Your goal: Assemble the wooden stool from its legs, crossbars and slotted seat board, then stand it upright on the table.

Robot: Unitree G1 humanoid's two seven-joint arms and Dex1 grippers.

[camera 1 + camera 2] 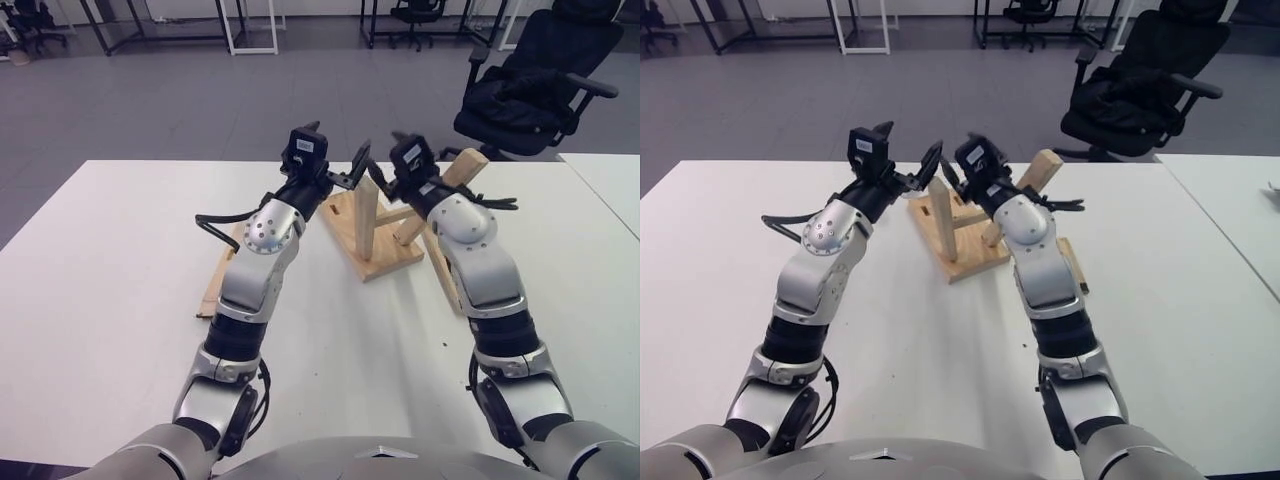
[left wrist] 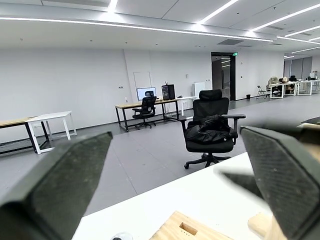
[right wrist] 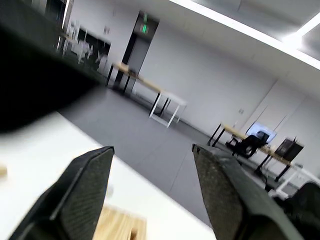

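Observation:
The slotted seat board [image 1: 372, 258] lies flat on the white table [image 1: 110, 260], and its corner with a slot [image 2: 186, 229] is close below my left wrist. One wooden leg [image 1: 367, 222] stands upright from the board. A second leg [image 1: 452, 182] leans out to the right. My left gripper [image 1: 338, 146] is open just left of the upright leg's top, with nothing between its fingers [image 2: 60, 185]. Just right of that top, my right gripper [image 1: 386, 160] is open and holds nothing between its pads [image 3: 85, 187].
A loose wooden piece [image 1: 214, 284] lies on the table under my left arm. Another [image 1: 446, 276] lies under my right forearm. A black office chair [image 1: 535, 80] stands past the table's far right corner. A second white table [image 1: 610, 185] is at the right.

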